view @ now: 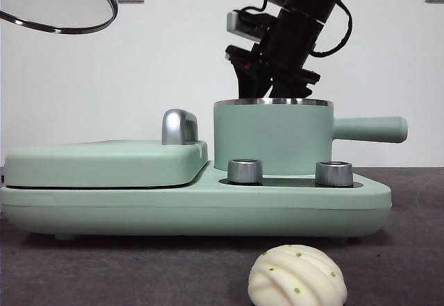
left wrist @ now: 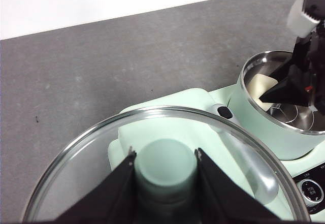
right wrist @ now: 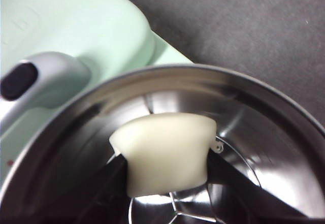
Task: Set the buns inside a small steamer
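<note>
The smooth white bun [right wrist: 165, 153] is down inside the small steamer [right wrist: 264, 132], and my right gripper [right wrist: 167, 158] is part open around it, a jaw at each side. From the front, the right arm [view: 291, 35] reaches down into the mint-green steamer [view: 274, 139], its jaws hidden by the wall. The pleated bun [view: 297, 278] with green specks lies on the table in front of the cooker. My left gripper [left wrist: 165, 165] is shut on the green knob of the glass lid [left wrist: 86, 173], held high at the left [view: 62, 4]. The left wrist view also shows the bun [left wrist: 261, 87] in the pot.
The steamer stands on the right of a mint-green cooker base [view: 194, 209] with two steel knobs [view: 244, 171]. A flat griddle cover [view: 104, 164] with a chrome handle [view: 179, 125] fills the left. The steamer's long handle [view: 371, 129] sticks out rightward. A wire rack [right wrist: 177, 209] lies inside.
</note>
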